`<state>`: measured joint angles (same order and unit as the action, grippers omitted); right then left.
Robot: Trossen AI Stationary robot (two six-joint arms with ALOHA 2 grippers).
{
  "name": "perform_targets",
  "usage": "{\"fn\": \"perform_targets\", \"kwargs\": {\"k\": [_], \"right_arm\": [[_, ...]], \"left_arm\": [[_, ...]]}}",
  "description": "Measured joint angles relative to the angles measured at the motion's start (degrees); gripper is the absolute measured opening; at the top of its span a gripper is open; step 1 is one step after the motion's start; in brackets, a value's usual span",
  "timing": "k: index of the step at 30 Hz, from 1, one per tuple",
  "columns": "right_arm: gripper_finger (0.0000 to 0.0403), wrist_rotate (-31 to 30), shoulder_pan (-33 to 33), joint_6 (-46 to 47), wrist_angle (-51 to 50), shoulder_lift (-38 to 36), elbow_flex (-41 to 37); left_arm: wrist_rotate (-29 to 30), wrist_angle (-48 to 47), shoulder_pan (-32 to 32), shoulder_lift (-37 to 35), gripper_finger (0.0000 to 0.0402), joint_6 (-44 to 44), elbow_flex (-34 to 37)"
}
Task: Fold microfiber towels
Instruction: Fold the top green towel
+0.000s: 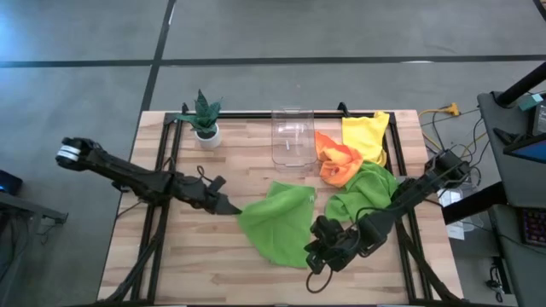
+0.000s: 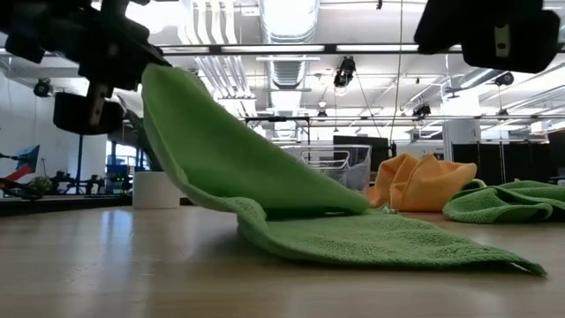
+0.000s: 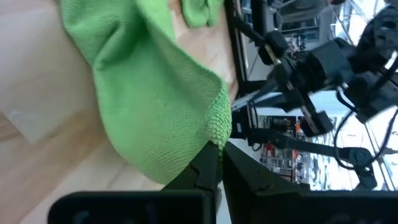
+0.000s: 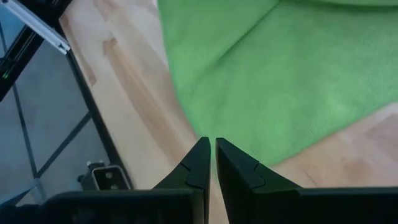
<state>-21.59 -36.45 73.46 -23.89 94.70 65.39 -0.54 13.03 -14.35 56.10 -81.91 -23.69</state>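
The left gripper (image 1: 232, 207) has its jaws pinched on the left corner of a lime green microfiber towel (image 1: 280, 223), lifting that corner off the wooden worktop (image 1: 171, 264) (the rest lies flat near the front edge). The right gripper (image 1: 317, 252) hovers at the towel's front-right corner, jaws closed, empty.

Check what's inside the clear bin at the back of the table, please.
The clear bin looks empty: the wood table shows through its walls. The orange towel lies just outside it, touching its side. No towel is in it.
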Motion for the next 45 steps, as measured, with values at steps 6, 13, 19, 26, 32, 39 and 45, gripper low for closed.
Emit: {"fn": "perform_targets", "kwargs": {"k": [6,13,19,26,32,39,45], "right_arm": [[0.0022,-3.6,0.0,3.67,-3.34,0.0,-0.02],[0.0022,-4.04,-1.43,8.8,-7.31,-0.04,-0.02],[0.0022,-4.05,-3.95,12.27,-7.29,-0.28,-0.02],[0.0022,-5.1,-9.69,17.88,-7.28,-0.76,-0.02],[0.0022,-10.88,-15.0,23.57,-7.27,-0.87,-0.02],[0.0022,-14.14,-15.73,23.94,-7.18,-0.87,-0.02],[0.0022,-14.38,-15.67,23.57,-7.14,-0.87,-0.02]], "left_arm": [[0.46,0.45,-2.17,3.33,0.0,0.31,-3.11],[-2.56,8.95,-2.73,17.16,0.0,4.41,-13.3],[-8.43,8.95,-2.1,34.07,0.0,8.91,-26.99],[-13.51,8.96,-0.78,48.75,0.0,11.81,-39.86],[-16.98,8.85,-0.73,54.18,0.0,11.85,-43.81],[-17.0,5.41,-0.75,54.72,0.0,12.07,-43.27],[-15.39,3.66,-0.75,54.73,0.0001,18.26,-43.22]]}}
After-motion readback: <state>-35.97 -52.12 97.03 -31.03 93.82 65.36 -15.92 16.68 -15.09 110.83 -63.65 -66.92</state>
